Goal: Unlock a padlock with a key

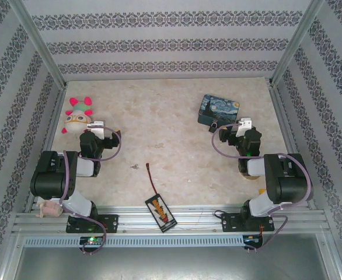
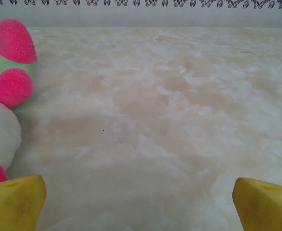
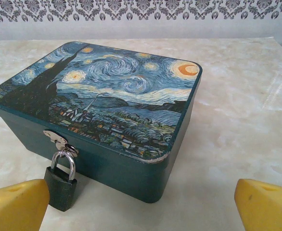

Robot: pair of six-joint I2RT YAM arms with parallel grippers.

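Observation:
The padlock (image 3: 60, 185) is small and dark, and its silvery shackle (image 3: 64, 159) hangs through the hasp on the front of the starry-night tin (image 3: 112, 96). In the top view the padlock (image 1: 214, 125) sits at the tin's (image 1: 219, 108) near edge. My right gripper (image 3: 141, 204) is open just in front of the tin, low over the table. Its yellow fingertips (image 3: 16, 204) stand wide apart and hold nothing, with the padlock just inside the left one. My left gripper (image 2: 138, 204) is open over bare table at the far left, also holding nothing.
A plush toy (image 1: 80, 115) with pink spikes lies at the back left, close to my left gripper (image 1: 98, 127); its spikes (image 2: 11, 62) show at the left of the left wrist view. A black pack with orange label (image 1: 160, 213) and red wire (image 1: 151, 175) lies near the front edge.

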